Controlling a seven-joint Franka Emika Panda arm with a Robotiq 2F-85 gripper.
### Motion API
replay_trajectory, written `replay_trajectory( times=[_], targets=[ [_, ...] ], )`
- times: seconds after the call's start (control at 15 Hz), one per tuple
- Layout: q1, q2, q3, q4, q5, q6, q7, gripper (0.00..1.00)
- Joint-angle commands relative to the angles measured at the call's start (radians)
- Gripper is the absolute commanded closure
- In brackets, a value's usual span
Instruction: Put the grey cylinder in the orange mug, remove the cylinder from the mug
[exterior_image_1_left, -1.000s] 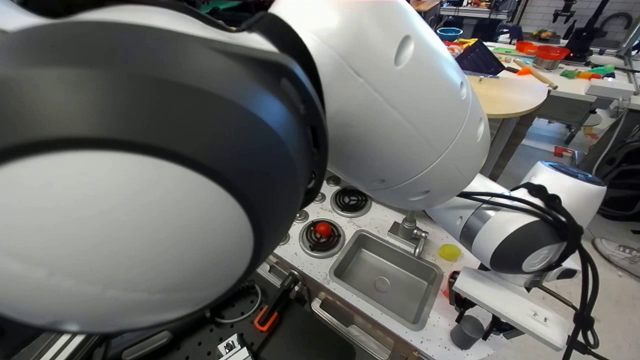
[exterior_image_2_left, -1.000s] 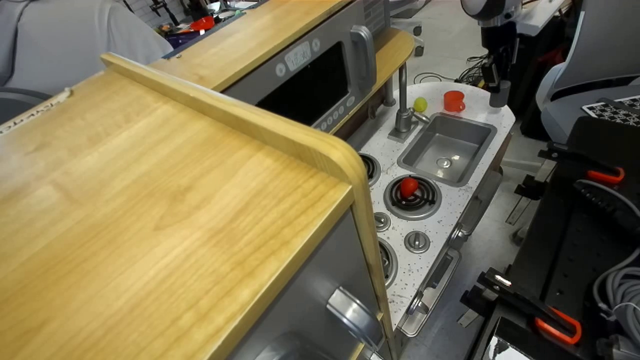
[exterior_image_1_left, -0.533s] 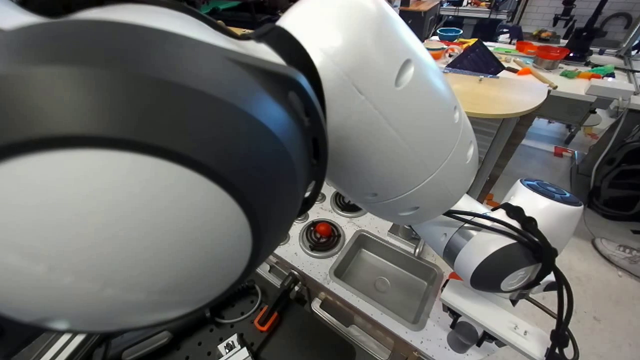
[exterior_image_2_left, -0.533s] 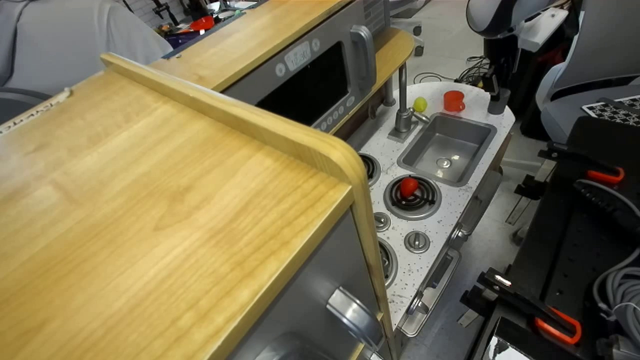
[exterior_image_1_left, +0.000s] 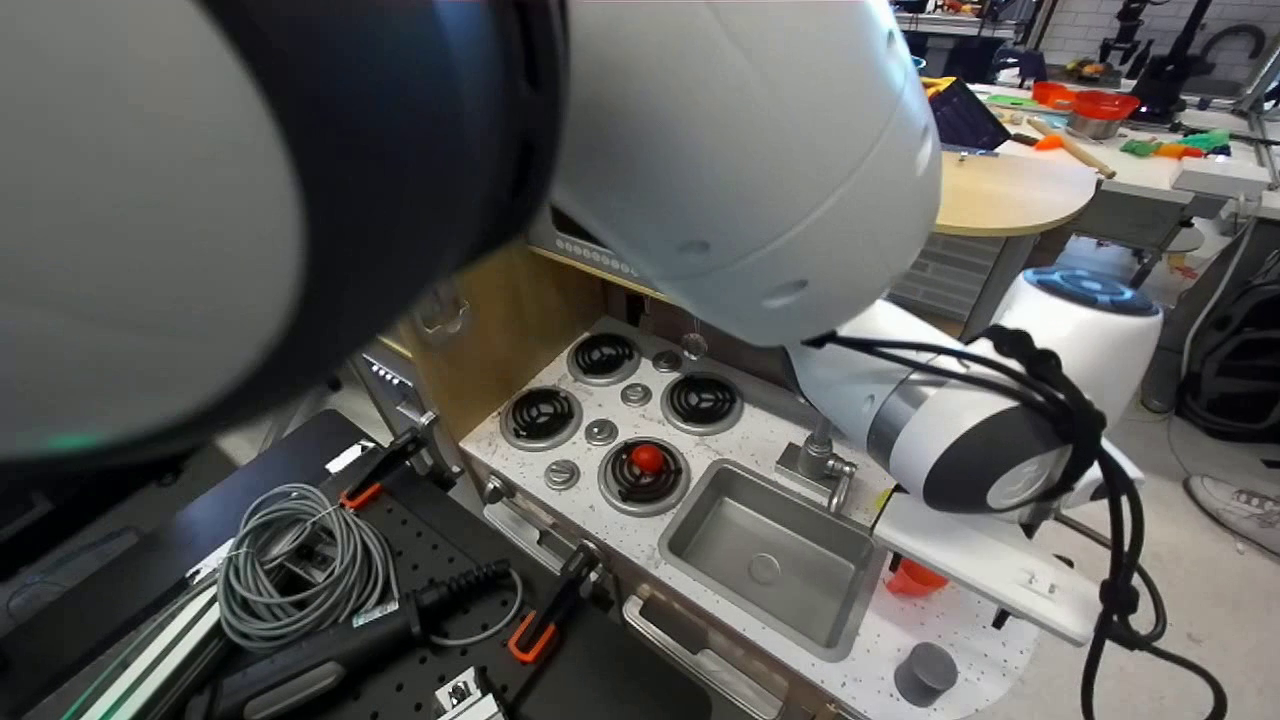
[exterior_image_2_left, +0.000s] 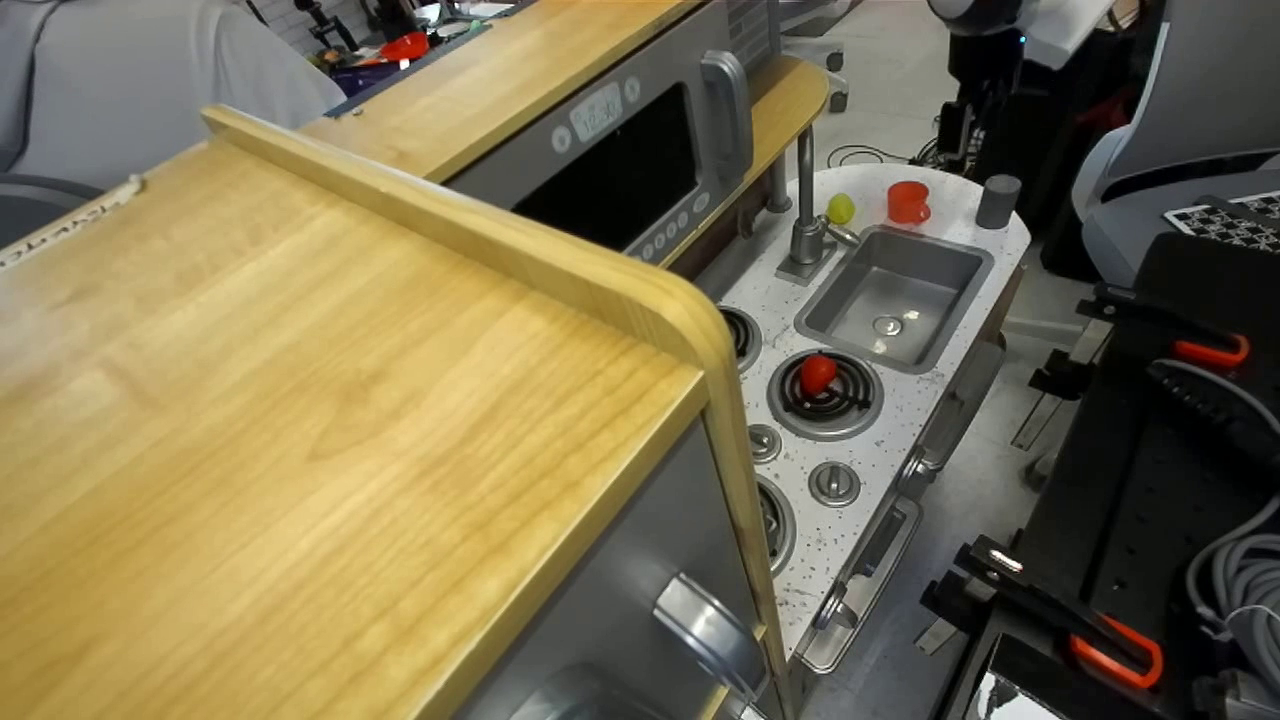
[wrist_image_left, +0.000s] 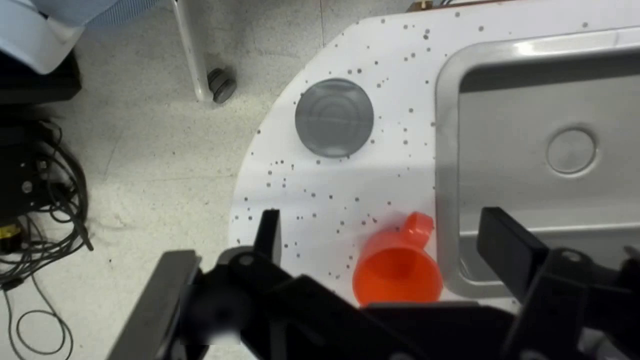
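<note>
The grey cylinder (wrist_image_left: 334, 117) stood upright on the bench (wrist_image_left: 360, 175), near the sink (wrist_image_left: 447, 175) but apart from its rim, and outside the orange mug (exterior_image_2_left: 905, 207). Little bench was left on the cylinder's side away from the sink, so I reckoned that if my pincer (wrist_image_left: 385, 237) came down crooked and brushed it, it might go over the side. Lowering it into the mug looked risky too: the fit seemed snug, and an off-centre drop could catch the lip and topple the mug. The cylinder itself was plain, dark grey and straight-sided, with faint rings on its top face. The mug sat upright just beside the sink, its stubby handle so close to the sink's rim that I couldn't tell whether they touched. Above the bench my pincer hung gripping nothing, its fingers (wrist_image_left: 510, 252) spread wide, one overlapping the sink in the wrist view.
</note>
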Motion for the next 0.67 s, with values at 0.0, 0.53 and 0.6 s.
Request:
replay_trajectory(
  times=[0.0, 0.53, 0.6],
  targets=[
    [0.02, -0.229, 0.008, -0.23, -0.027, 0.033, -0.016, 0.0],
    [0.041, -0.361, -0.002, -0.324, -0.052, -0.003, -0.004, 0.0],
    [0.042, -0.366, -0.003, -0.333, -0.053, -0.003, -0.004, 0.0]
  ],
)
